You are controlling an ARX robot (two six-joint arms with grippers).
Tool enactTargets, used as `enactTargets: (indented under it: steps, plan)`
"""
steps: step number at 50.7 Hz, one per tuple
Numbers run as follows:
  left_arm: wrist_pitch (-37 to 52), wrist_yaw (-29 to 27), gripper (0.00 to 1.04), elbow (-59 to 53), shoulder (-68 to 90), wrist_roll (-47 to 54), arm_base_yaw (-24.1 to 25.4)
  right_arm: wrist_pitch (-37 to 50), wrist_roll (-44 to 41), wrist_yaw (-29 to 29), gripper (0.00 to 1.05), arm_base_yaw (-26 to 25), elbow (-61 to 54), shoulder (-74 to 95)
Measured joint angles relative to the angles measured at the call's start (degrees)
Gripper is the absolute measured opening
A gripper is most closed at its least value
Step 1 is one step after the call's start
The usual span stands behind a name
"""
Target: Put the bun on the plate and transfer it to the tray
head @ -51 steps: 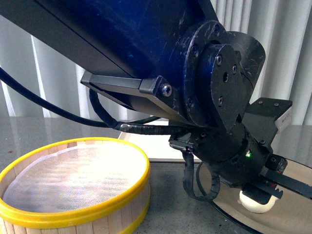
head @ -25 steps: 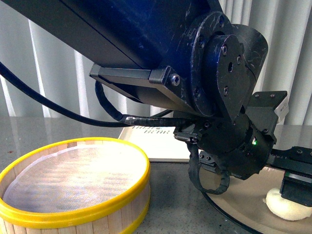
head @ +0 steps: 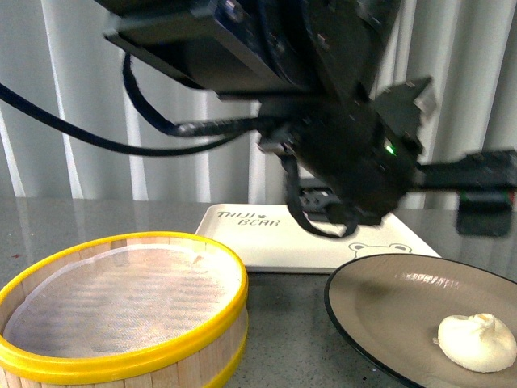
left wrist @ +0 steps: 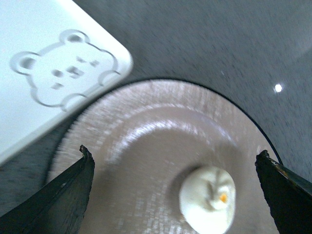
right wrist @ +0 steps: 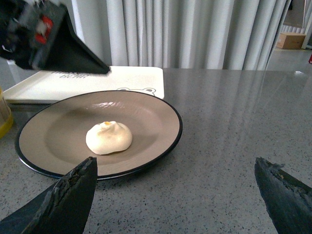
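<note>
Since the bun [head: 477, 343] lies on the beige floor of the plate [head: 388, 295], the step in hand is judged to be carrying the plate to the tray [head: 258, 238].

Tray: just beside the plate's far rim, its rounded bear-face corner close to the black edge. Contact between the two cannot be confirmed.

Left gripper [left wrist: 174, 156]: directly above the plate, looking down. Its fingers are spread wide to either side of the bun and well clear of it. It holds and touches nothing.

Right gripper [right wrist: 175, 163]: low over the table [right wrist: 234, 122], outside the plate's rim on the side away from the tray. Its fingers are likewise spread wide and empty, aimed across the plate toward the tray.

Assessment: the plate is round, so there is no long axis to align with, and the rim is the only place to grip. The right gripper sits about level with that rim and faces it, so it appears better placed. The left would need to descend and shift outward to the rim. The bun rests loose and could slide if the plate tilts.
</note>
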Motion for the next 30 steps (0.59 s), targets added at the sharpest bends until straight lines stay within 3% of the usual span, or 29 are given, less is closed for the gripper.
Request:
enactTargets:
  steps: [5, 12, 22, 24, 25, 30]
  plan:
    - [-2.5, -5.4, 0.98, 3.2, -0.9, -4.4, 4.5, 0.0, 0.0, 0.0, 0.96, 0.0, 0.0, 0.0]
    - [-8.6, -22.3, 0.98, 3.3, -2.1, -12.2, 13.1, 0.0, 0.0, 0.0, 0.96, 0.0, 0.0, 0.0]
    - [-8.3, -23.5, 0.98, 2.6, -2.3, -14.0, 14.0, 0.0, 0.0, 0.0, 0.96, 0.0, 0.0, 0.0]
    - [0.9, -27.4, 0.92, -2.0, -4.0, -11.2, 13.7, 0.0, 0.0, 0.0, 0.96, 0.0, 0.0, 0.0]
    - [9.8, -31.2, 0.86, -6.9, -5.7, -8.2, 13.6, 0.0, 0.0, 0.0, 0.96, 0.0, 0.0, 0.0]
    - [38.4, -32.1, 0.65, -28.0, -15.3, -1.2, 15.5, 0.0, 0.0, 0.2, 0.96, 0.0, 0.0, 0.0]
